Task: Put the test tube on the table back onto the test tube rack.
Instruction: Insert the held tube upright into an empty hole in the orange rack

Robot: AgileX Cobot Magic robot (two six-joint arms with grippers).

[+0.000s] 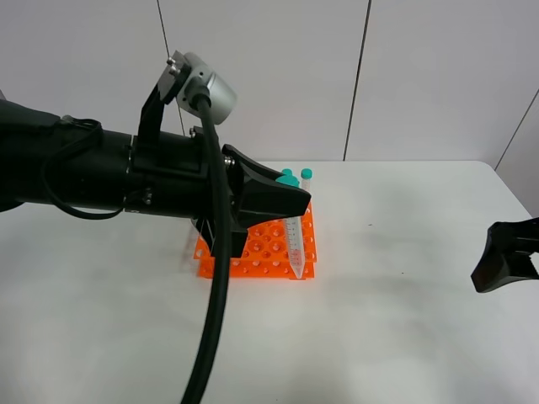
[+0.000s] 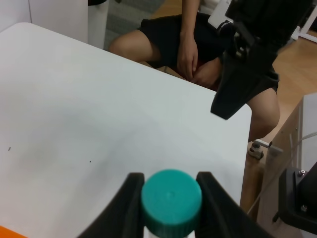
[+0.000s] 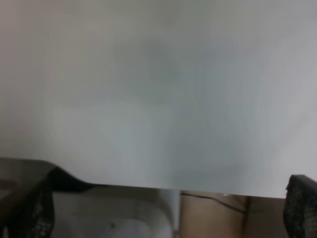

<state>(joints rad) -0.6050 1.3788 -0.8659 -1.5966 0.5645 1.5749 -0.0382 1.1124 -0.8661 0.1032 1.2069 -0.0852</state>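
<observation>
Left gripper jaws pinch teal-green screw cap of slim clear plastic test tube.
Tube near upright, tip at bright orange plastic rack front right corner, on white table; right gripper jaws spread.

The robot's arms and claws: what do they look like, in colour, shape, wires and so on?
Both are matte black. The left arm is a thick, rounded tube with a thin wire looped along it. A silver-grey round camera sits on a black bracket, trailing a thick black cable. The left gripper and right gripper have smooth, wedge-shaped fingers. No markings show.
</observation>
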